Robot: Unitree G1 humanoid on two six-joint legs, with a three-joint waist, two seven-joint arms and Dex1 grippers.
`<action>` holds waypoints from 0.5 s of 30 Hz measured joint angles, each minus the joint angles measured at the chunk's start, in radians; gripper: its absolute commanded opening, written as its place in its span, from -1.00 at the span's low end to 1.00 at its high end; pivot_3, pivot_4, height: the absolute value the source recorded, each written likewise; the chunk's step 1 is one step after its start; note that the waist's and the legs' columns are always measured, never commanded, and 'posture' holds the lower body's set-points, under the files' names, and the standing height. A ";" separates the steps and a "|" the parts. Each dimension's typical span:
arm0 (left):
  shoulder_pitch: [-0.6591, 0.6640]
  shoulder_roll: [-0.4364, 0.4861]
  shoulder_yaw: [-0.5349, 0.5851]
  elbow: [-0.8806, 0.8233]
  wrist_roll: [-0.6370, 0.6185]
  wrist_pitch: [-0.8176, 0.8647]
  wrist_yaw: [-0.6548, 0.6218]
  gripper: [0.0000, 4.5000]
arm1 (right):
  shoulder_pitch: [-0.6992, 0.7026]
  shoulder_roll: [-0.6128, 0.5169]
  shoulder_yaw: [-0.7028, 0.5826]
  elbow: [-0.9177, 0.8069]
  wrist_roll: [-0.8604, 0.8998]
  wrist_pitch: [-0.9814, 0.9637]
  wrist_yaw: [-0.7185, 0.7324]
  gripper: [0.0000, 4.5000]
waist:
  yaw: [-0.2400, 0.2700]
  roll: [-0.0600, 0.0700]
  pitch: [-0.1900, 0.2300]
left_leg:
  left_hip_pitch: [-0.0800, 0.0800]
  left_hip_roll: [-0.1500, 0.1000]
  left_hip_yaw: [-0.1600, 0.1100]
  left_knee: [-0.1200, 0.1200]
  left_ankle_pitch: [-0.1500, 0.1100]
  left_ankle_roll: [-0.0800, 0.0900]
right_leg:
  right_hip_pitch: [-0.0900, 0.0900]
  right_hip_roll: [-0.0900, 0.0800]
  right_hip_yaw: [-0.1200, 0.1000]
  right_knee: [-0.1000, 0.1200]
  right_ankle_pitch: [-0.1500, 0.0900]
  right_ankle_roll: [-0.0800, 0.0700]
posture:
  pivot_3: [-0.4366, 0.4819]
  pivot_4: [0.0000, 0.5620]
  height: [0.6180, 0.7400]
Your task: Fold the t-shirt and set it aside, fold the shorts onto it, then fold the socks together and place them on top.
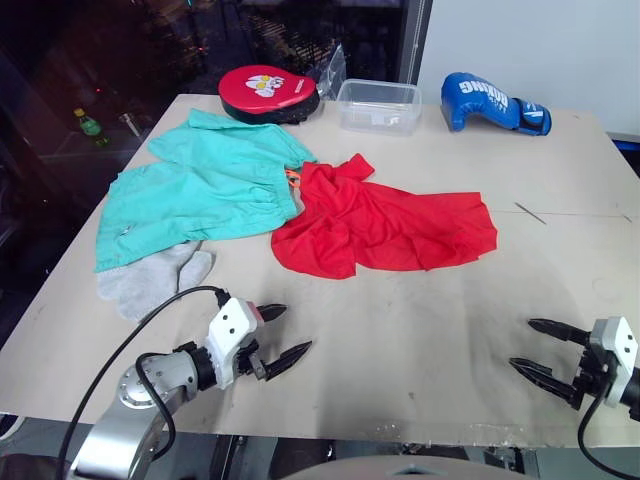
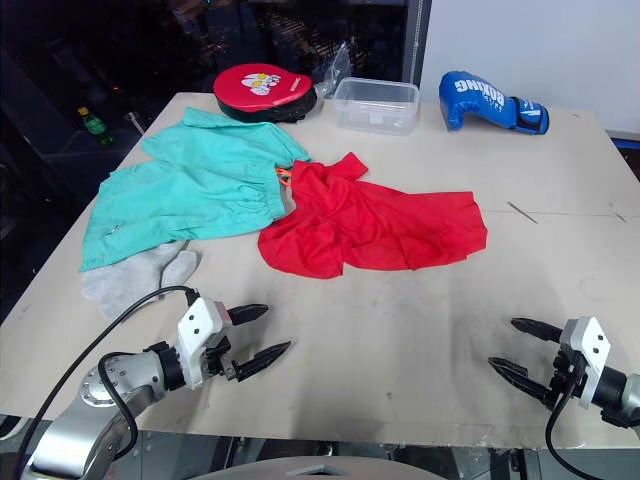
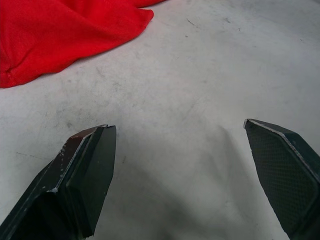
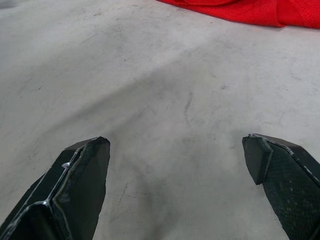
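A: Where do your end effectors sit right now?

B: Your left end effector point(image 1: 282, 335) hovers low over the near left part of the surface point(image 1: 420, 330), fingers spread wide with nothing between them. Your right end effector point(image 1: 540, 348) is at the near right edge, also spread and empty. Both are well apart from the clothes.

A: And the garments?

B: The t-shirt point(image 1: 385, 225) lies crumpled and unfolded near the middle of the surface. The shorts point(image 1: 205, 185) are spread out to its left, their waistband touching the shirt's edge by the orange drawstring point(image 1: 292, 180). The socks point(image 1: 155, 278) lie just in front of the shorts, partly tucked under the hem; you probably have both there, though they overlap too much to separate clearly.

A: Anything else on the surface?

B: Along the far edge you have a round red mitt point(image 1: 268, 90), a clear plastic container point(image 1: 379, 106) and a blue boxing glove point(image 1: 492, 103).
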 measured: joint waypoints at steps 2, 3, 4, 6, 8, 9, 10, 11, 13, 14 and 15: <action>-0.003 0.000 -0.001 0.003 0.001 -0.002 -0.005 0.94 | 0.001 0.000 0.000 0.000 0.000 0.000 0.002 1.00 | 0.000 0.000 0.000 | 0.000 0.000 0.000 0.000 0.000 0.000 | 0.000 0.000 0.000 0.000 0.000 0.000 | -0.05 -0.47 1.00; -0.011 0.000 -0.002 0.011 0.001 -0.004 -0.012 0.94 | 0.003 0.000 0.000 0.000 0.001 0.000 0.005 1.00 | 0.000 0.000 0.000 | 0.000 0.000 0.000 0.000 0.000 0.000 | 0.000 0.002 0.000 0.000 0.000 0.000 | -0.05 -0.47 1.00; -0.022 0.001 -0.003 0.021 0.001 -0.004 -0.021 0.94 | 0.003 0.000 0.000 0.000 0.001 0.000 0.007 1.00 | 0.001 0.000 0.000 | 0.000 0.000 0.000 0.000 0.000 0.000 | 0.000 0.002 0.000 0.000 0.000 0.000 | -0.05 -0.47 1.00; -0.036 0.001 -0.003 0.028 0.001 -0.004 -0.031 0.94 | 0.007 0.000 0.000 -0.002 0.002 -0.001 0.008 1.00 | 0.001 0.000 0.000 | 0.000 0.000 0.000 0.000 0.000 0.000 | 0.000 0.002 0.000 0.000 0.000 0.000 | -0.05 -0.47 1.00; -0.041 0.001 -0.004 0.029 0.001 -0.004 -0.038 0.94 | 0.012 0.000 0.000 -0.002 0.002 -0.002 0.007 1.00 | 0.000 0.000 0.000 | 0.000 0.000 0.000 0.000 0.000 0.000 | 0.000 0.002 0.000 0.000 0.000 0.000 | -0.05 -0.47 1.00; -0.041 0.001 -0.004 0.029 0.001 -0.004 -0.041 0.94 | 0.012 0.000 0.000 -0.002 0.002 -0.002 0.007 1.00 | 0.000 0.000 0.000 | 0.000 0.000 0.000 0.000 0.000 0.000 | 0.000 0.002 0.000 0.000 0.000 0.000 | -0.05 -0.47 1.00; -0.042 0.001 -0.005 0.029 0.001 -0.004 -0.045 0.94 | 0.013 0.001 0.000 -0.002 0.002 -0.003 0.007 1.00 | -0.001 0.000 0.000 | 0.000 0.000 0.000 0.000 0.000 0.000 | 0.000 0.002 0.000 0.000 0.000 0.000 | -0.05 -0.47 1.00; -0.044 0.001 -0.006 0.030 0.001 -0.004 -0.046 0.94 | 0.013 0.001 0.000 -0.002 0.002 -0.003 0.006 1.00 | -0.001 0.000 0.000 | 0.000 0.000 0.000 0.000 0.000 0.000 | 0.000 0.003 0.000 0.000 0.000 0.000 | -0.05 -0.47 1.00; -0.045 0.001 -0.007 0.030 0.001 -0.006 -0.048 0.94 | 0.013 0.001 0.000 -0.005 0.002 -0.003 0.005 1.00 | 0.000 0.000 0.000 | 0.000 0.000 0.000 0.000 0.000 0.000 | 0.000 0.003 0.000 0.000 0.000 0.000 | -0.05 -0.47 1.00; -0.048 0.001 -0.008 0.030 0.001 -0.007 -0.049 0.94 | 0.013 0.001 0.000 -0.008 0.002 -0.003 0.004 1.00 | 0.000 0.000 0.000 | 0.000 0.000 0.000 0.000 0.000 0.000 | 0.000 0.003 0.000 0.000 0.000 0.000 | -0.05 -0.47 1.00; -0.055 0.001 -0.012 0.031 0.002 -0.008 -0.049 0.94 | 0.013 0.002 0.000 -0.012 0.002 -0.003 0.003 1.00 | 0.000 0.000 0.000 | 0.000 0.000 0.000 0.000 0.000 0.000 | 0.000 0.003 0.000 0.000 0.000 0.000 | -0.05 -0.47 1.00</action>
